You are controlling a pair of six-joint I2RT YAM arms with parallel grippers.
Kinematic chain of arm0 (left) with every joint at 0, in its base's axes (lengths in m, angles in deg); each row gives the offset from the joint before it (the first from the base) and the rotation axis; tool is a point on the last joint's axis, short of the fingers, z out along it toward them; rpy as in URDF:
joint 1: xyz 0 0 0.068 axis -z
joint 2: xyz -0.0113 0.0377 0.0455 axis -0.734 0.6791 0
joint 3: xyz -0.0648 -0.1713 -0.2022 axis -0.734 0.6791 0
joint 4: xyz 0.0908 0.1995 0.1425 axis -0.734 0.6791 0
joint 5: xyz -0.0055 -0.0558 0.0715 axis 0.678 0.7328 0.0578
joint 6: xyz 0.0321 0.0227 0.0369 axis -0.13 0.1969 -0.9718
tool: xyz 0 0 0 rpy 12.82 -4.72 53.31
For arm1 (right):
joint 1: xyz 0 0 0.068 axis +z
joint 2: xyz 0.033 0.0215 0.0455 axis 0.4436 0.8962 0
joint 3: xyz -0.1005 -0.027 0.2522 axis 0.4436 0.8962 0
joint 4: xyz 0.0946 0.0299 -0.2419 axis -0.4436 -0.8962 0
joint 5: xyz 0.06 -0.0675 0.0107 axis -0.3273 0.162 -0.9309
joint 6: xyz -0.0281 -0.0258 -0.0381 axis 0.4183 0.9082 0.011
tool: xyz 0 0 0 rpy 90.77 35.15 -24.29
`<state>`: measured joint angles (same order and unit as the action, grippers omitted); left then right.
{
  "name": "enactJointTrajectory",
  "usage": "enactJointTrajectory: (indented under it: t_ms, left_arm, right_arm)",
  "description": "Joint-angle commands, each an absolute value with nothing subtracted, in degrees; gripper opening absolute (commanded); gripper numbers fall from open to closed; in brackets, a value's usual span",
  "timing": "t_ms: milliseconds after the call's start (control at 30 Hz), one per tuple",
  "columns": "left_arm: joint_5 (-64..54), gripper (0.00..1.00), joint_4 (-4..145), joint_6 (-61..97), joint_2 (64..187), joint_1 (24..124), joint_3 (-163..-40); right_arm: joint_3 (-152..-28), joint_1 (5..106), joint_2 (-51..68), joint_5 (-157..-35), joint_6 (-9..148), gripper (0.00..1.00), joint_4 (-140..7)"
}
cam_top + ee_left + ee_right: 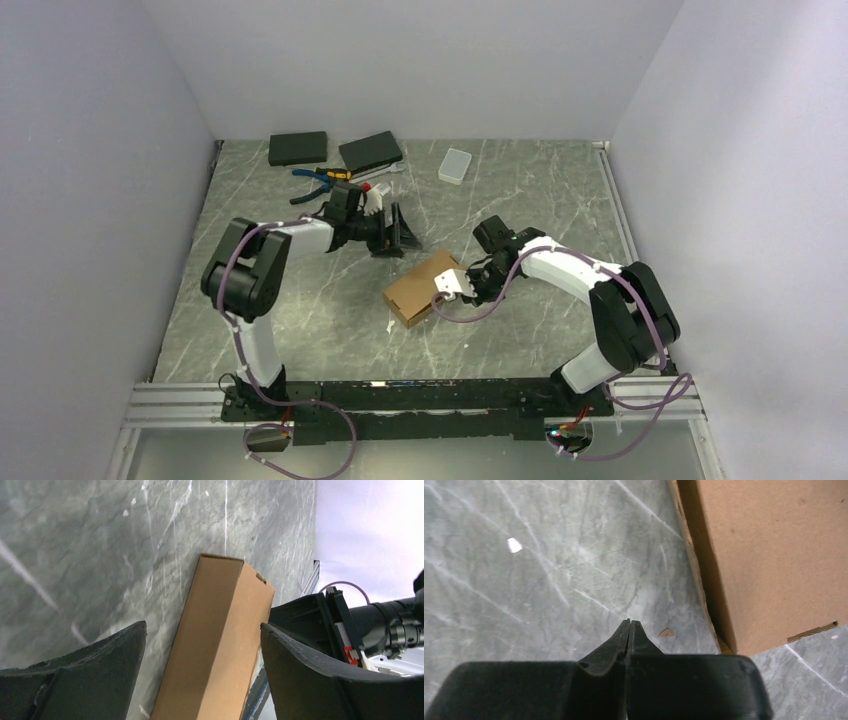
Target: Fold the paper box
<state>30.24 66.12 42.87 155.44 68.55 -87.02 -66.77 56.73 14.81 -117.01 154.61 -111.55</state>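
The paper box (424,288) is a closed brown cardboard block lying on the marble table (300,310) between the two arms. My left gripper (396,238) hangs just up and left of it, open, with nothing between its fingers. In the left wrist view the box (220,645) shows beyond the gap of that gripper (202,630). My right gripper (447,293) sits at the box's right end, shut and empty. In the right wrist view its tips (630,622) point at bare table, with the box (774,555) to the upper right.
Two flat black boxes (298,148) (370,150), hand tools (325,180) and a small translucent white case (454,165) lie at the back. A white scrap (388,326) lies near the box's front corner. White walls close in three sides.
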Motion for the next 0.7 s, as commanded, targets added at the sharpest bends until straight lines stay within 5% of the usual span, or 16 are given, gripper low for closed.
enactJointTrajectory:
  t_ms: [0,300,667]
  left_arm:
    - [33.25,0.86,66.07,41.41,160.78,70.68,-93.19]
    - [35.77,0.64,65.19,41.47,167.02,71.97,-93.83]
    - [35.48,0.62,65.22,42.26,168.22,73.69,-94.54]
  right_arm:
    - [-64.42,56.57,13.70,-115.88,151.23,0.00,-99.93]
    - [-59.85,59.71,15.90,-102.44,136.97,0.00,-73.06]
    - [-60.48,58.78,15.80,-103.42,128.55,0.00,-69.78]
